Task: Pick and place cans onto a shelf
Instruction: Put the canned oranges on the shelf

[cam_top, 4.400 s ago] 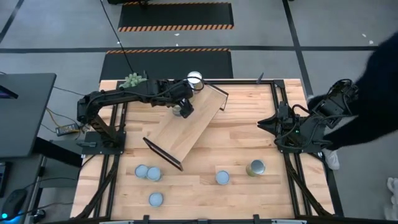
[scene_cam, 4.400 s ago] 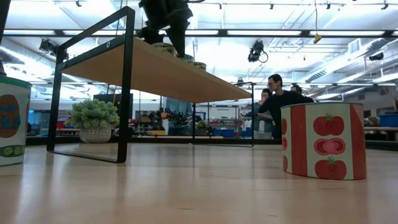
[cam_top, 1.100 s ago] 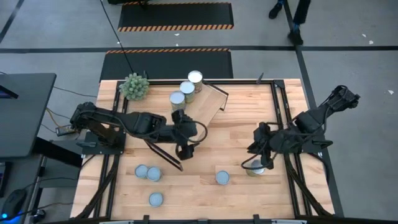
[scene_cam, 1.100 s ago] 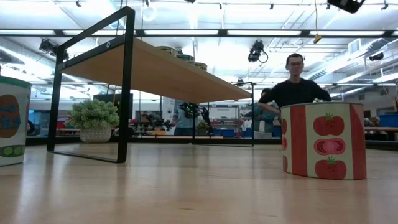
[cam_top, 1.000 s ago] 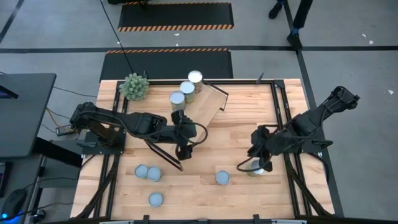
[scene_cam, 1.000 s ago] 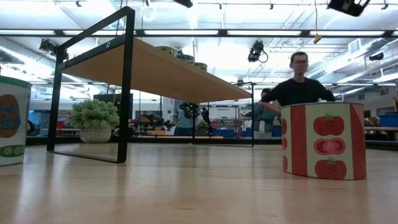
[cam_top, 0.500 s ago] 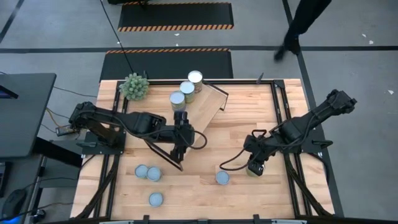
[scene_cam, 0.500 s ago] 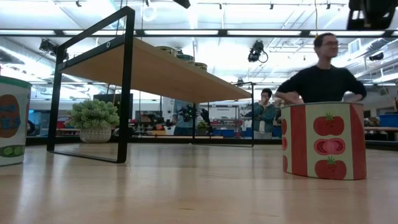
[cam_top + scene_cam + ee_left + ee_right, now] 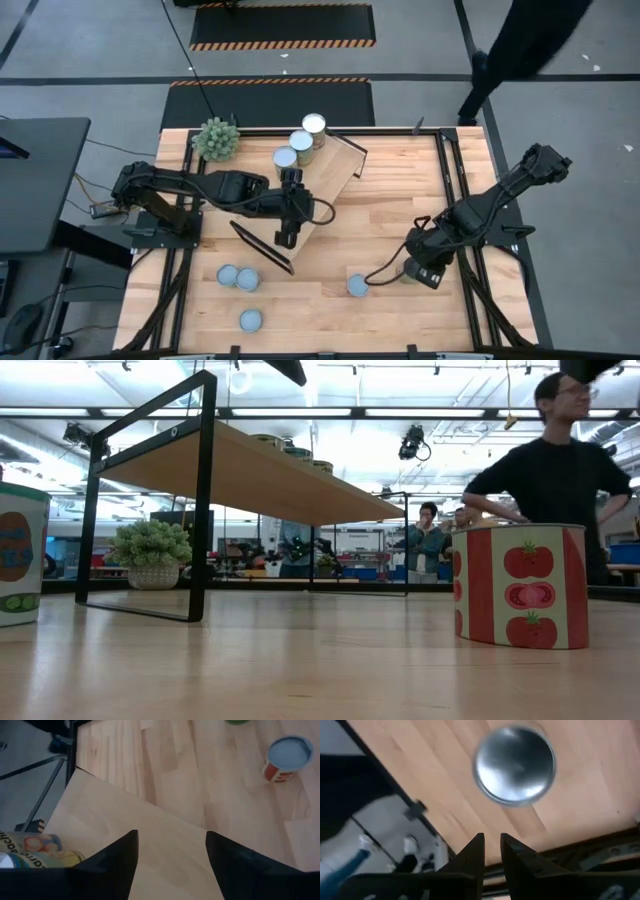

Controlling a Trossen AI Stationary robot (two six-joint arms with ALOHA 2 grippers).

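Note:
The shelf (image 9: 308, 195) lies slantwise across the table's middle, with three cans (image 9: 300, 142) standing on its far end. My left gripper (image 9: 170, 855) hovers open over the shelf's board (image 9: 125, 835), touching nothing. My right gripper (image 9: 491, 847) is slightly open and points down just beside a silvery-topped can (image 9: 515, 765) near the table's right side, clear of it. A red-sided can (image 9: 285, 757) stands on the table, between the arms and toward the near edge. Three more cans (image 9: 240, 279) rest at the near left.
A spiky green plant (image 9: 217, 139) sits at the far left corner. In the low view a tomato-labelled can (image 9: 518, 585) stands at the right and another can (image 9: 20, 565) at the left edge. A person (image 9: 560, 470) stands beyond the table.
My right gripper has sunk toward the silvery-topped can and tipped more steeply down, its wrist rolling. My left gripper's wrist has rolled over the shelf. The person behind the table has walked to the right.

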